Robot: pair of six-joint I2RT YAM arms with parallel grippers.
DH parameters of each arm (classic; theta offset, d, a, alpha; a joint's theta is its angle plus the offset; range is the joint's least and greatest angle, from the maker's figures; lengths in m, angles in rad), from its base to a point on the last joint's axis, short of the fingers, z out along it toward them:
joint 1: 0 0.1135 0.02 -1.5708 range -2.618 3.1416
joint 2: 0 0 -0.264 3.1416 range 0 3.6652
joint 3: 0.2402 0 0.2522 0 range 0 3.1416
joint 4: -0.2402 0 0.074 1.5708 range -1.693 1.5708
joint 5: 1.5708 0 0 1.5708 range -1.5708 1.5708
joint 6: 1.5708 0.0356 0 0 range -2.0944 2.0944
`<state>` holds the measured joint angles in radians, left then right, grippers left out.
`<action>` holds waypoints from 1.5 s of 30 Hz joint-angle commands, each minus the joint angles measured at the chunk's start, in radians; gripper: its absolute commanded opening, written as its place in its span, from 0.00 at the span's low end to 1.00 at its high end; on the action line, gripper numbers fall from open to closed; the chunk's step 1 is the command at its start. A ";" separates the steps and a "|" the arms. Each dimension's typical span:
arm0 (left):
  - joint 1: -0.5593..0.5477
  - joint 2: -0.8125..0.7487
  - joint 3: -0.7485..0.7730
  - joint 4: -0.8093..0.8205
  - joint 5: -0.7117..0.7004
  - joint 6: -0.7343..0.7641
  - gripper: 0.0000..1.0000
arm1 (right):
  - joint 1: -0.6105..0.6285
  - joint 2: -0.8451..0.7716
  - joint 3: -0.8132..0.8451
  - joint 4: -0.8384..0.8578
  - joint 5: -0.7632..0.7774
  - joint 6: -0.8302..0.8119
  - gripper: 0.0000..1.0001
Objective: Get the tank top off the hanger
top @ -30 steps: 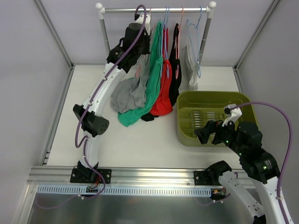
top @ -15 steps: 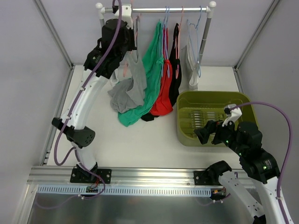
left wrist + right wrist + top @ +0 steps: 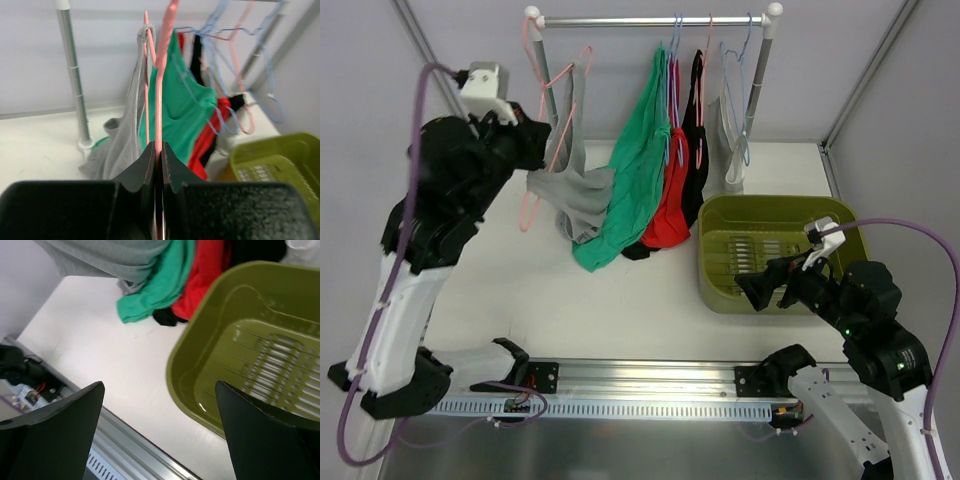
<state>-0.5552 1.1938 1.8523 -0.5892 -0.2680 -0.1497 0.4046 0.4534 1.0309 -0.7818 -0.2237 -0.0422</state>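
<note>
Gripping the pink hanger [image 3: 159,100] tightly, left tool [image 3: 156,150] holds it beside the rail's [image 3: 650,20] left end, grey tank top [image 3: 582,190] draped on it over the far-left bench [image 3: 650,290]; stripping not yet done; right tool [image 3: 157,390] spread wide, empty, near the green basket [image 3: 720,215].

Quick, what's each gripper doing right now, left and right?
Left gripper: closed on the pink hanger.
Right gripper: open, holding nothing.

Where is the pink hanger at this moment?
Left wrist view, centre: the pink hanger is clamped in the left pincer, the grey tank top draped on it, between the rack post and the green top.
</note>
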 commanded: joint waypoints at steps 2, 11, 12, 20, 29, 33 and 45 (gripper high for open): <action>0.001 -0.203 -0.082 -0.010 0.226 -0.062 0.00 | 0.005 0.037 0.026 0.173 -0.254 -0.002 1.00; 0.000 -0.450 -0.067 -0.242 0.442 -0.158 0.00 | 0.057 0.326 0.096 0.452 -0.556 0.145 0.95; 0.001 -0.476 -0.076 -0.253 0.476 -0.163 0.00 | 0.086 0.353 0.112 0.457 -0.528 0.143 0.94; 0.000 -0.550 -0.338 -0.256 0.576 -0.243 0.00 | 0.500 0.563 0.207 0.565 0.035 0.082 0.86; 0.000 -0.563 -0.464 -0.187 0.625 -0.298 0.00 | 0.611 0.757 0.261 0.668 0.218 0.099 0.76; 0.001 -0.574 -0.485 -0.170 0.641 -0.303 0.00 | 0.617 0.817 0.282 0.685 0.247 0.116 0.70; 0.001 -0.586 -0.519 -0.166 0.619 -0.291 0.00 | 0.613 0.783 0.239 0.708 0.337 0.125 0.00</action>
<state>-0.5556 0.6155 1.3479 -0.8185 0.3397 -0.4313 1.0172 1.3018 1.2671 -0.1349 0.0299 0.0883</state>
